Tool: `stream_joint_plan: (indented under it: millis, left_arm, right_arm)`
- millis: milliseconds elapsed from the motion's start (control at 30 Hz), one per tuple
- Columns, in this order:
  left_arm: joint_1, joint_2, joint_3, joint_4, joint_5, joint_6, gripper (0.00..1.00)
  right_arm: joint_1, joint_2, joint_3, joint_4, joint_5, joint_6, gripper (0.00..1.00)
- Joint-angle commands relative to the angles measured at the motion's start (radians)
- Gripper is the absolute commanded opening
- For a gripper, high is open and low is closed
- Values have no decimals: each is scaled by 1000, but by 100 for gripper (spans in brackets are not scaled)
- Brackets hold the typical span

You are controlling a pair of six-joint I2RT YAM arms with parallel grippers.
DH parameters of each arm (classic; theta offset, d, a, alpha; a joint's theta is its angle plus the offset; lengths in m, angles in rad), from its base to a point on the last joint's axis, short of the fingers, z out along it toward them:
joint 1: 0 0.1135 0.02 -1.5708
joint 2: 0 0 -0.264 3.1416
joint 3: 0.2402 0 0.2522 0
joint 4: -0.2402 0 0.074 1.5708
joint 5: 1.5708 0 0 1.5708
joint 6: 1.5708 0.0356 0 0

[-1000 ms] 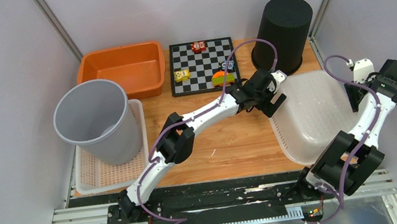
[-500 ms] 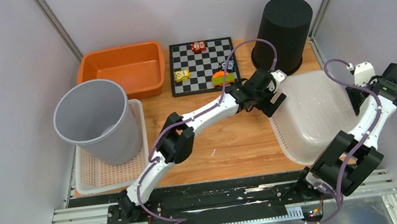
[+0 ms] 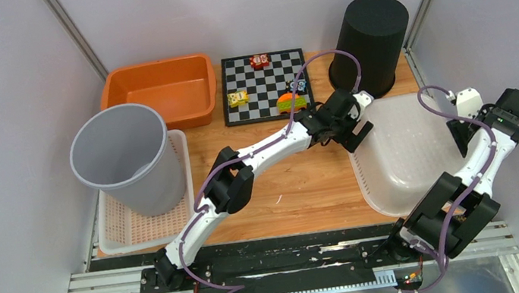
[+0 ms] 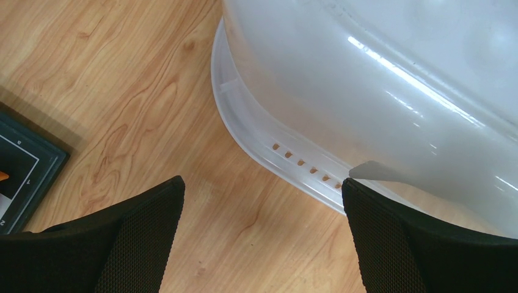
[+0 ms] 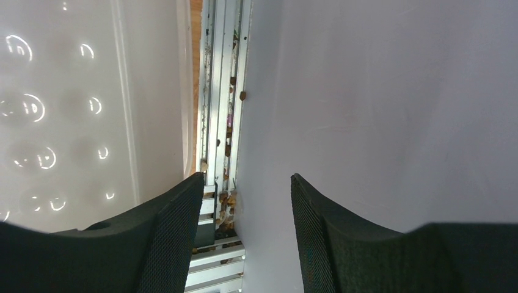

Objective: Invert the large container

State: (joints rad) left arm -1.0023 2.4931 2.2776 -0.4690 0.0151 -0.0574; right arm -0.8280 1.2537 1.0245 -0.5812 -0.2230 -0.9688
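At the far left corner of the tub (image 3: 403, 153) the left pincer (image 3: 353, 133) hovers with its jaws spread to their widest and nothing gripped. Its wrist view shows bare table (image 4: 122, 79) between the fingers (image 4: 131, 238). The tub (image 4: 379, 79) starts just ahead and to the right of that pincer (image 4: 262, 189). On this side the tub's rim flange lies down on the wood, a row of small slots runs along the flange, and the cloudy wall bulges up above it. One finger overlaps the wall in the picture, but contact cannot be told. A corner of the chessboard (image 4: 24, 165) lies on the other side of the pincer, well clear of the tub. The right pincer (image 3: 462, 137) sits at the tub's opposite edge, by the right side of the table. Its jaws stand partly apart and hold nothing. In its wrist view the gap between them shows only the metal rail (image 5: 223, 91) and the pale wall (image 5: 379, 91). The tub (image 5: 73, 91), with its dimpled surface, lies just outside the left finger (image 5: 165, 238), and whether the two touch is unclear. From the top view the tub fills the space between the two pincers, translucent white, and looks bottom-up. Beyond the left pincer stand the chessboard (image 3: 265, 84), carrying a few small toys, and a black bin (image 3: 372, 42). Well off to that pincer's left are an orange basin (image 3: 161, 91) and a grey bin (image 3: 128, 161) standing in a white basket (image 3: 123, 231).
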Motion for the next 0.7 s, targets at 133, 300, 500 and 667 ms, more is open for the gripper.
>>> stream_joint_plan:
  millis: [133,300,500,667]
  left_arm:
    - [-2,-17,26,25,27,-19,100]
    - [-2,-19,29,13,21,-19,100]
    - [39,-139,-29,-1,-12,9,100]
    - [79,-317,-114,-16,-12,67,100]
  right_arm:
    - [-13,-85,-18,-140,-52,-38,59]
    - [-17,-80,13,-142,-26,-26,59]
    - [-51,-59,150,-146,-34,50,64]
    - [-51,-84,264,-203,-125,121,74]
